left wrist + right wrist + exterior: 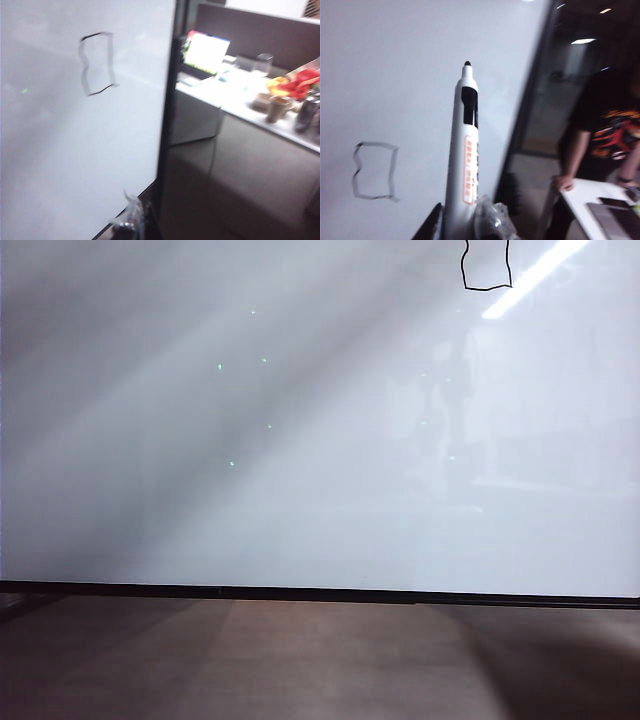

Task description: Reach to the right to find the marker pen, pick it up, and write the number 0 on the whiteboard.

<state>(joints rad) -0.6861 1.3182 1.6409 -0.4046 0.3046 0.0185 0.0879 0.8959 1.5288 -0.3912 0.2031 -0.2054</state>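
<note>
I see the whiteboard (300, 440) filling my view, the boxy number 0 (375, 171) drawn beside and below my marker pen (464, 165) tip. Right gripper (462, 222) clamps the pen; left gripper (129, 227) unreadable.

Glossy, smooth white on the whiteboard (300, 470), mirroring a light strip and faint shapes; thin matt black along its lower edge. Thin black ink for the number 0 (487, 265). Smooth white plastic on the marker pen (463, 165), dark felt-like at the tip. Matt grey-brown on the floor (320, 660), faintly grained.
</note>
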